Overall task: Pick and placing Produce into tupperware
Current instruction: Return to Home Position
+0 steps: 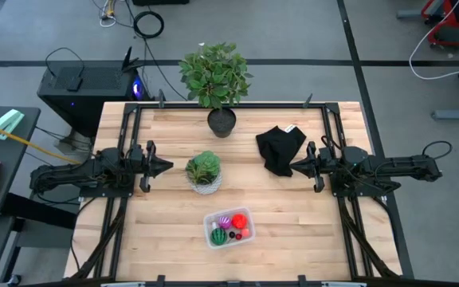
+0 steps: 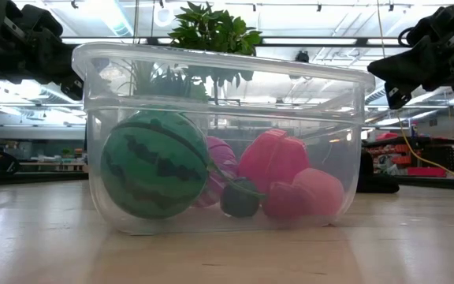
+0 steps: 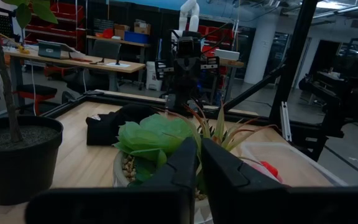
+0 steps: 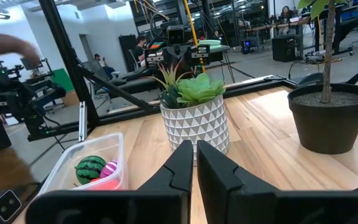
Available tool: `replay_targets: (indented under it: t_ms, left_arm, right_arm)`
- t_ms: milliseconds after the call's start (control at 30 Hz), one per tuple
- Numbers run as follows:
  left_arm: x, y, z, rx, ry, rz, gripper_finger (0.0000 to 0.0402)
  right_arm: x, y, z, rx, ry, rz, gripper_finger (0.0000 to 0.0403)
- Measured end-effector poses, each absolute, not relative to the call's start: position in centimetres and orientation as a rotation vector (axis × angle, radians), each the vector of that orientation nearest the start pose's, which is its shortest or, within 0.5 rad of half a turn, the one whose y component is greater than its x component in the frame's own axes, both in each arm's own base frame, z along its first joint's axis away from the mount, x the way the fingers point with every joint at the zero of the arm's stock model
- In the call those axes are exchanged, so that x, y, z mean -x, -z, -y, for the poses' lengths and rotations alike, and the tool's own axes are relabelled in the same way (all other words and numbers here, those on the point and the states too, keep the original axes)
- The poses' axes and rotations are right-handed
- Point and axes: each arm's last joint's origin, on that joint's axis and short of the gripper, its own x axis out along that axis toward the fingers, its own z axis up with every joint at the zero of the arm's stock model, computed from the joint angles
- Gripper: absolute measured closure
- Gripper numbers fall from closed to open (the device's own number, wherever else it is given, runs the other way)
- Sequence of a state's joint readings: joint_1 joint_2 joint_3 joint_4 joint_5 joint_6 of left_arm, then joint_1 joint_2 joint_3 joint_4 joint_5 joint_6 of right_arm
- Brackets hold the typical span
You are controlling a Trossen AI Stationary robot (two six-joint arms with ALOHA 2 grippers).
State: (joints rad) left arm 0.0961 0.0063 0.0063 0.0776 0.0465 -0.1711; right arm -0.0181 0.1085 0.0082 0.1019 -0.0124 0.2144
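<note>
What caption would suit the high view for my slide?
Produce packed in the tupperware on the table; left gripper and right gripper, both shut, wait at opposite sides.

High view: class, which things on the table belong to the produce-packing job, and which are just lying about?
Job: tupperware; produce inside it (striped green ball, purple piece, red pieces); left pincer and right pincer, parked at the sides.
Lying about: small potted plant, tall potted plant, black cloth.

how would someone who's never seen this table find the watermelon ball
On the wooden table, in front of the succulent in the white pot, sits a clear tub. At its left end, seen from above, lies the watermelon ball, the only green, dark-striped piece among pink and red ones.
</note>
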Motion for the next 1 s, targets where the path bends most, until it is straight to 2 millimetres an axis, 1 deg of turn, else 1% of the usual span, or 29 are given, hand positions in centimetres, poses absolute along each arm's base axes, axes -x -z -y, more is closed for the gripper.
replay_targets:
  t_ms: [133, 433, 800, 1000]
  left_arm:
    - [-9.71, -17.27, -0.80, 0.165, -0.043, 0.081, 0.0373]
    - [-9.70, -17.27, -0.80, 0.165, -0.043, 0.082, 0.0361]
    - [-9.71, -17.27, -0.80, 0.165, -0.043, 0.081, 0.0374]
    - [-9.70, -17.27, -0.80, 0.165, -0.043, 0.082, 0.0368]
  right_arm:
    - [-10.40, -16.74, 0.15, -0.214, 0.006, 0.002, 0.0376]
    - [-10.40, -16.74, 0.15, -0.215, 0.006, 0.002, 0.0375]
    - [-10.40, -16.74, 0.15, -0.214, 0.006, 0.002, 0.0374]
    - [-10.40, -16.74, 0.15, -0.214, 0.006, 0.002, 0.0376]
